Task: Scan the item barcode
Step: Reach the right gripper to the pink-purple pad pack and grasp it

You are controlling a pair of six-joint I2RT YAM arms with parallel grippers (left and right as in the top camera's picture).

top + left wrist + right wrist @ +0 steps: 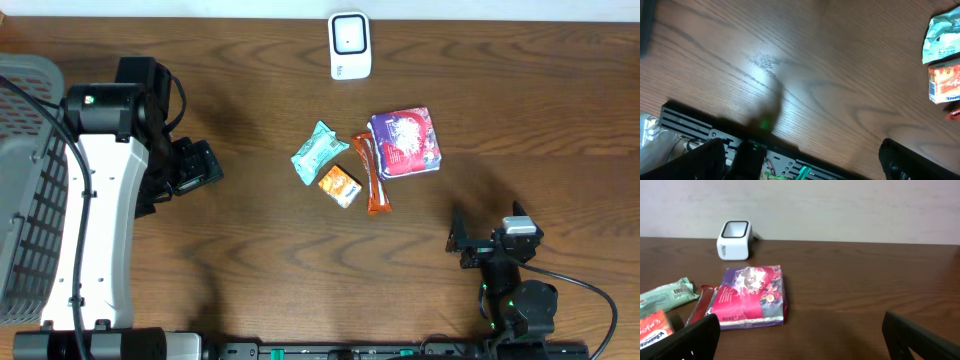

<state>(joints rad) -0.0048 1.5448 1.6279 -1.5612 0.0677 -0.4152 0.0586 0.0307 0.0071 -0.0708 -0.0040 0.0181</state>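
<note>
A white barcode scanner [350, 45] stands upright at the far edge of the wooden table [270, 250], its window facing the arms. The items to scan lie in a small cluster on the near side of the scanner, none of them held. A purple-and-pink packet [405, 143] lies flat, nearer than the scanner and slightly to its right. An orange-red stick packet [370, 175] lies along that packet's left edge, touching it, almost straight in front of the scanner. A green packet [319, 152] sits a little left of the scanner's line, and a small orange box [340, 185] lies just beside it on the nearer side.

The left gripper [205, 165] hovers well to the left of the scanner and nearer than it, jaws spread wide with nothing between them. The right gripper [462, 240] is well to the right of the scanner, close to the table's near edge, likewise released and empty; its wrist view looks across the cluster toward the scanner. A grey mesh basket [30, 200] stands at the far left.
</note>
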